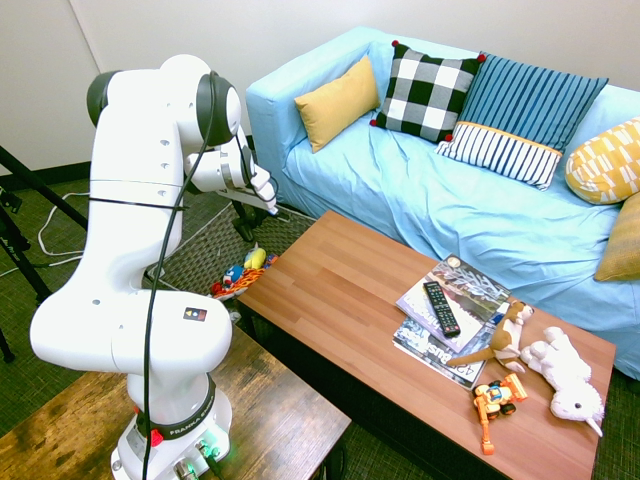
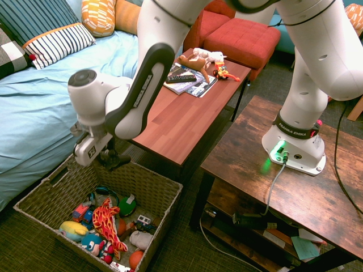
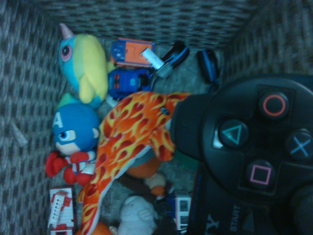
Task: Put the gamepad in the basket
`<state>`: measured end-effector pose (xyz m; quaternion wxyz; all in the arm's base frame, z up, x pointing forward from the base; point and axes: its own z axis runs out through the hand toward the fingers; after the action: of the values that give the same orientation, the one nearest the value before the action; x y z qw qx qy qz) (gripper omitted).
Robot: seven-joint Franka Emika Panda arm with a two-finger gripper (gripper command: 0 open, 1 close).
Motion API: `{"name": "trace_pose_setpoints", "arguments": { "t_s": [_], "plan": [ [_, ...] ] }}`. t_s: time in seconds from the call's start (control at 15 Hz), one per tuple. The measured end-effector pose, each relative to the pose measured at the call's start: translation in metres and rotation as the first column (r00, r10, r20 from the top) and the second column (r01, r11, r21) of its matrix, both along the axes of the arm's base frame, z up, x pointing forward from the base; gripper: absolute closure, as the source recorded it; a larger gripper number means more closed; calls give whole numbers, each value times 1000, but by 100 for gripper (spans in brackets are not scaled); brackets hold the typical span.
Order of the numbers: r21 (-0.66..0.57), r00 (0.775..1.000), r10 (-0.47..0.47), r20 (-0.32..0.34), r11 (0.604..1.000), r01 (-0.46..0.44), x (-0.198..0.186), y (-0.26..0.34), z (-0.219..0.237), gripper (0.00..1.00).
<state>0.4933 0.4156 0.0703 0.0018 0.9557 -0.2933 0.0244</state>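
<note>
Showing black gamepad [image 2: 116, 161] gripped in pincer [image 2: 108, 154], above basket [image 2: 51, 211]
</note>
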Motion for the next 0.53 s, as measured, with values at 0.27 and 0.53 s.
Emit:
{"name": "trace_pose_setpoints", "arguments": {
  "t_s": [0.27,0.53],
  "plan": [
    [24,996,-61,-62,998,62,3,24,-90,100],
    [17,992,-65,-107,998,68,6,37,-132,0]
  ]
}}
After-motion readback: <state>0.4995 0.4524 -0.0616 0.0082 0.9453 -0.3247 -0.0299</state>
